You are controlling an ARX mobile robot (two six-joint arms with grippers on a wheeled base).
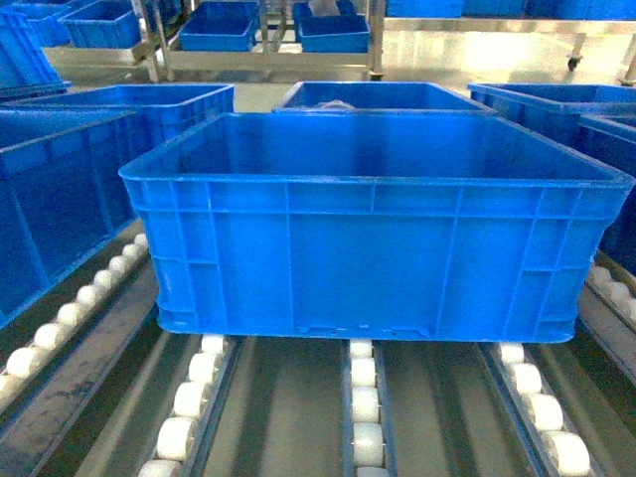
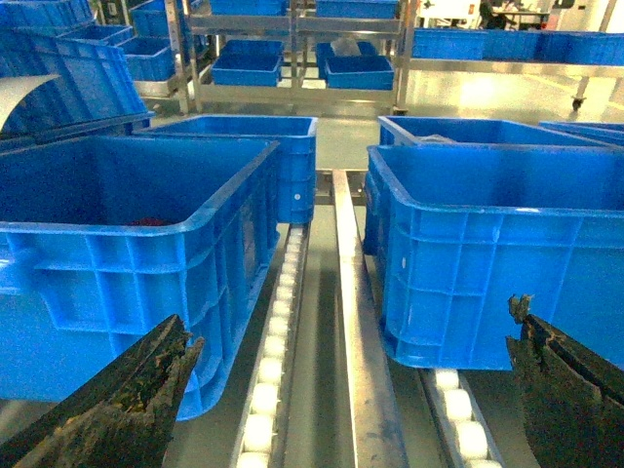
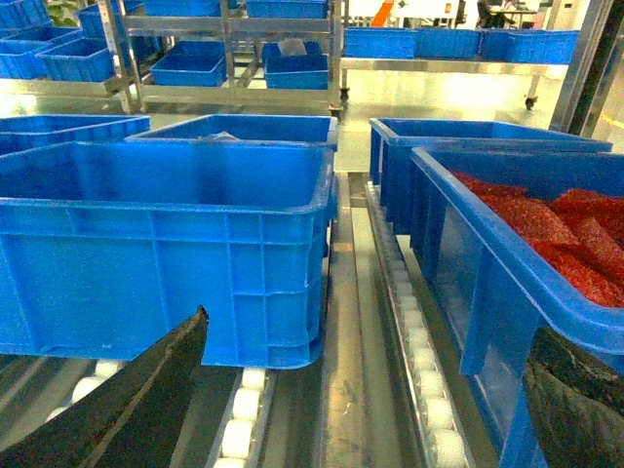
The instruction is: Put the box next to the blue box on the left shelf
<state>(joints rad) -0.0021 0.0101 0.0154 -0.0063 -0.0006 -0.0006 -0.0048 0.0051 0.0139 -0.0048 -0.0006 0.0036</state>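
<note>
The big blue box (image 1: 373, 224) sat squarely on the roller lanes of the left shelf (image 1: 288, 417), empty inside, its ribbed front wall facing the head camera and three rows of white rollers (image 1: 365, 407) running out from under it. To its left stood another blue box (image 1: 55, 199) on the same rack, close by but with a narrow gap between them, and the left wrist view showed a steel rail (image 2: 353, 322) and a roller lane running through that gap. On the right a further crate (image 3: 507, 263) held something red and crumpled (image 3: 556, 229). More blue crates stood behind, and beyond them a metal rack (image 1: 263, 45) with smaller crates on a shiny floor. The left gripper (image 2: 341, 390) had its two dark, worn fingers (image 2: 127, 400) spread wide, holding nothing, low before the gap. The right gripper (image 3: 361, 409) was likewise wide apart and empty, its fingers at the bottom corners of its own view, clear of the box.
</note>
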